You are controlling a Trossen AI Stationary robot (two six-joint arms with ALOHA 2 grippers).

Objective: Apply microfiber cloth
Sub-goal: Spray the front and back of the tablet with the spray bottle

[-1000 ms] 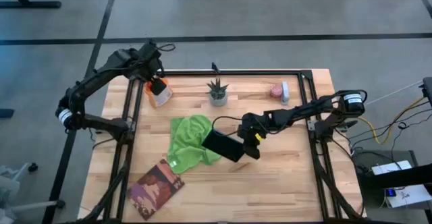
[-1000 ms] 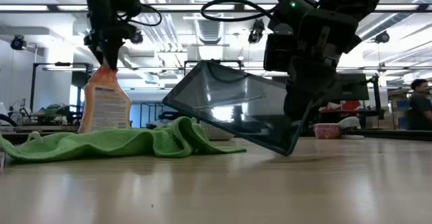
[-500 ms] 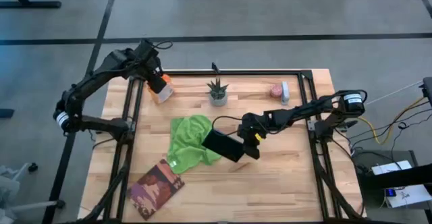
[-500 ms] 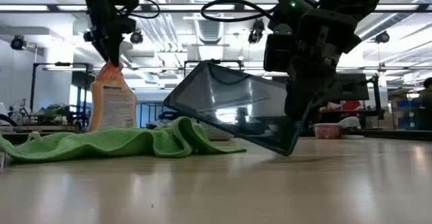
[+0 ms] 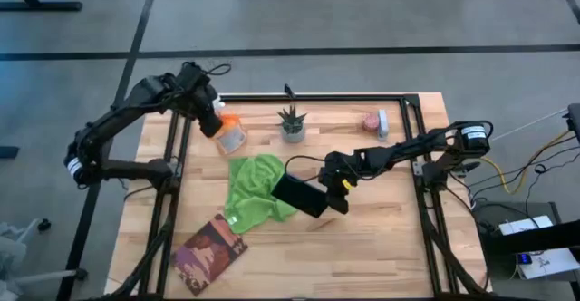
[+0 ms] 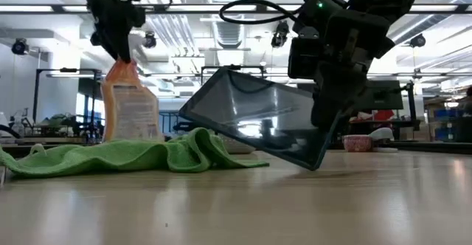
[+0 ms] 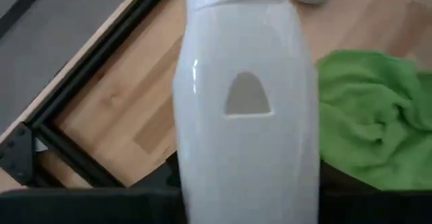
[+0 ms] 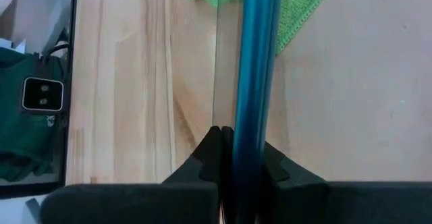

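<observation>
Microfiber cloth: the microfiber cloth (image 5: pixel 257 189) lies bunched on the table (image 5: pixel 390 247) left of centre, lime green, rumpled in the low view (image 6: pixel 133 156); its right edge runs under the raised tablet.
Right gripper: the right gripper (image 5: pixel 337 192) is clenched on the tablet (image 5: pixel 300 195), holding it by its right edge and tilted, the lower corner near the wood, the upper part over the cloth's right side (image 6: pixel 258 119). The right wrist view shows the tablet's thin edge (image 8: pixel 253 82) pinched between the two dark fingers.
Left gripper: the left gripper (image 5: pixel 210 118) grasps the spray bottle (image 5: pixel 230 133) by its white head (image 7: pixel 246 102), near the table's back-left part, just behind the cloth's upper edge. In the low view the orange bottle (image 6: pixel 131 101) hangs slightly tilted above the cloth.
Back edge: a potted plant (image 5: pixel 292 124) stands near the middle of the rear edge, well apart from the cloth; a small pink and white object (image 5: pixel 375 121) sits toward the back-right corner.
Front edge: a book (image 5: pixel 210 252) lies at the front-left, just beside the cloth's lower corner.
Open room: bare wood spreads across the front-right of the table, between the tablet and the right frame rail (image 5: pixel 426 219).
</observation>
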